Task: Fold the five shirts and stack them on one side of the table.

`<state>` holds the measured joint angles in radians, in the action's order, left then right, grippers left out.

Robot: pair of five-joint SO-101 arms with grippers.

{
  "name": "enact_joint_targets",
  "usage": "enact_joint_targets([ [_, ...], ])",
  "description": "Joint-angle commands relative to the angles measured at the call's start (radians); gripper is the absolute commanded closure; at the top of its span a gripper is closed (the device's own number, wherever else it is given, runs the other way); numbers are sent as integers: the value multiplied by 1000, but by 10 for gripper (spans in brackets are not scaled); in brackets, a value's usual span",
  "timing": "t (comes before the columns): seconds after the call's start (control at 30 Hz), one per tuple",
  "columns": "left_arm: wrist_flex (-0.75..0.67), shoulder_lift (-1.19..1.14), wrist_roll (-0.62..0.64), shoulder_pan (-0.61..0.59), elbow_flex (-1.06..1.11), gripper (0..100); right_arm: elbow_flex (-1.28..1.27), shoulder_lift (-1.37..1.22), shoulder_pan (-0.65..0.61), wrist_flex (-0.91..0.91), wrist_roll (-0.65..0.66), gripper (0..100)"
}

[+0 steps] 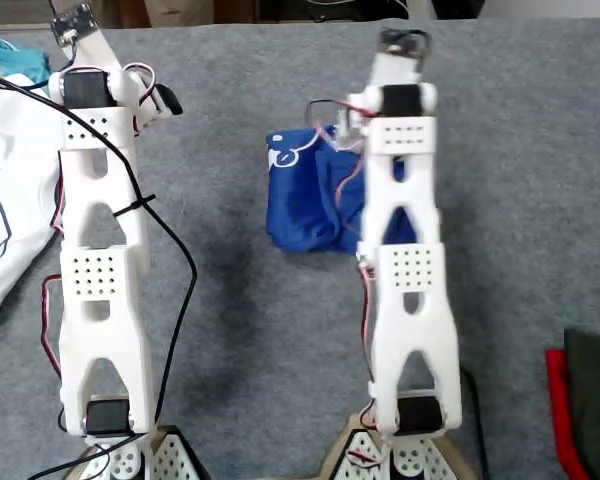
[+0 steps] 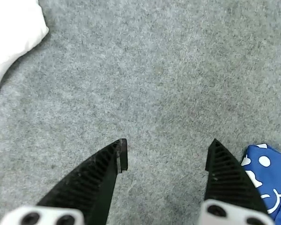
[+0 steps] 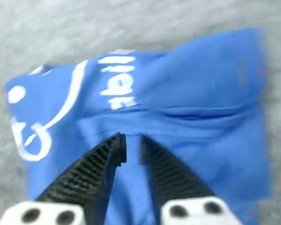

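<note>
- The blue shirt (image 1: 295,205) lies roughly in the middle of the grey table (image 1: 240,330), bunched into a rough, part-folded block with white print showing on top.
- The right gripper (image 3: 133,147) is right over that shirt, its two black fingers drawn in to a narrow slit. The tips are at a crease in the cloth, but I cannot tell whether they have any fabric pinched.
- The left gripper (image 2: 168,154) sits over bare table with its fingers spread wide and nothing between them. The blue shirt's corner is just beside one finger.
- A white shirt (image 1: 10,200) is spread out at the table's left edge, beside the left arm.
- A teal shirt (image 1: 15,58) is crumpled at the far left corner, touching the white one.
- At the near right edge a red garment (image 1: 558,400) lies against a dark garment (image 1: 595,400).
</note>
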<state>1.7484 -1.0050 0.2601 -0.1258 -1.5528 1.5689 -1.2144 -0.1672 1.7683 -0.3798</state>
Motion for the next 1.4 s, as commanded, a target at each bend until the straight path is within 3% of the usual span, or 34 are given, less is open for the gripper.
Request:
enact_joint_targets([
  [0.0,8,65,3,-35,2,725,-5,81,-64,8,-18,772],
  [0.27,8,65,3,-66,2,725,-7,4,-134,-46,-81,822],
  [0.57,8,65,3,-75,2,725,1,-108,-64,-66,-161,846],
  [1.13,8,65,2,-74,2,725,2,-116,-21,-43,-161,849],
  [1.37,8,65,2,-74,2,725,2,-116,-18,-43,-143,970],
])
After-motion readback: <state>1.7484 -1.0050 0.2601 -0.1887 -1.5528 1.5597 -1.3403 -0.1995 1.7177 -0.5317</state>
